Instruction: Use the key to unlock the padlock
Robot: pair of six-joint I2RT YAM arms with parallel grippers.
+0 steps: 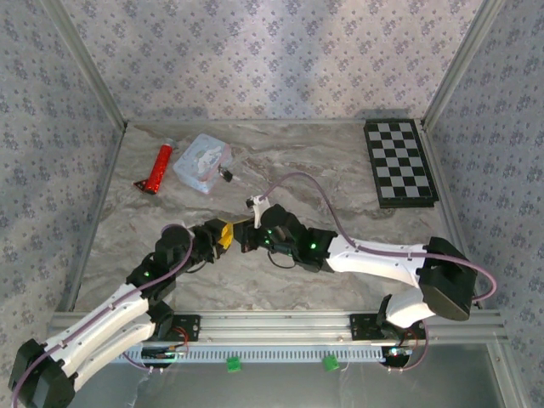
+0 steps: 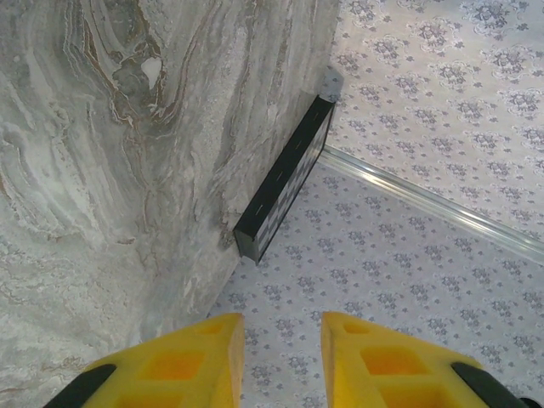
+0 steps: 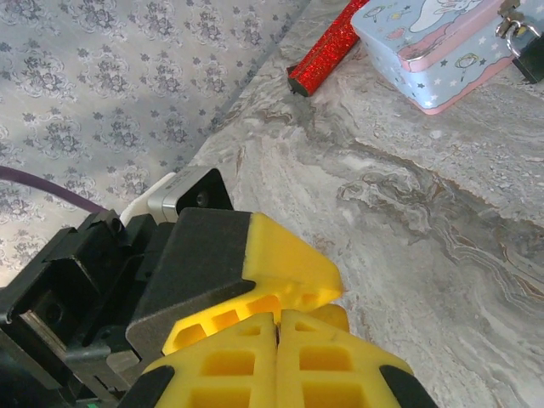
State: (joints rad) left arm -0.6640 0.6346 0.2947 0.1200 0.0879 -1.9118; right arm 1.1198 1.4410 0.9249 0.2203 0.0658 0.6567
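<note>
The padlock [image 1: 226, 174] is a tiny dark lock hanging on the pastel tin [image 1: 202, 161] at the back left; the right wrist view has it at the top right corner [image 3: 531, 53] against the tin [image 3: 429, 42]. The key is hidden. Mid-table the two grippers meet tip to tip. My right gripper [image 1: 252, 236] [image 3: 278, 316] is shut, its yellow fingers pressed flat together; I cannot tell whether anything thin sits in the seam. My left gripper [image 1: 223, 235] [image 2: 282, 327] is open, and nothing is between its fingers [image 3: 293, 263].
A red glitter tube [image 1: 156, 167] [image 3: 327, 51] lies left of the tin. A folded chessboard [image 1: 399, 161] [image 2: 280, 183] lies at the back right. Patterned walls close in the marble table [image 1: 340, 272] on three sides.
</note>
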